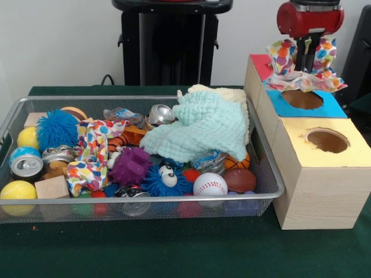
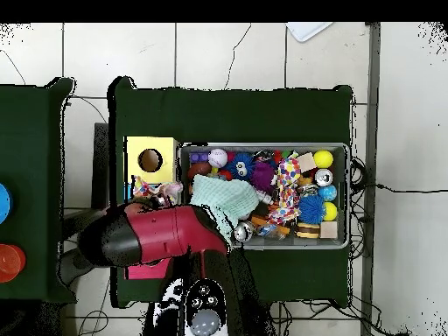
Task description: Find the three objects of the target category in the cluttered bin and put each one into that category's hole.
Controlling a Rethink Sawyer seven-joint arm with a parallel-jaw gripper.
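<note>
My gripper (image 1: 307, 53) is shut on a polka-dot cloth (image 1: 284, 58) at the far right, above the far edge of the blue-topped box (image 1: 333, 107). The cloth's lower folds drape over that box's top, just behind its hole (image 1: 301, 99). The yellow-topped box's hole (image 1: 327, 140) lies nearer the camera and is open. In the overhead view the cloth (image 2: 150, 187) shows beside the yellow box (image 2: 131, 149), and the gripper itself is hidden under the arm. A second polka-dot cloth (image 1: 87, 155) (image 2: 285, 185) lies in the wire bin (image 1: 145, 205) at its left. I see no third one.
A mint-green waffle cloth (image 1: 200, 128) covers the bin's right half, with a cream cloth (image 1: 229, 94) behind it. Balls, cans, fuzzy toys and wooden blocks fill the rest. A red-topped box (image 1: 259, 62) stands behind the blue one. The pedestal (image 1: 168, 46) stands behind the bin.
</note>
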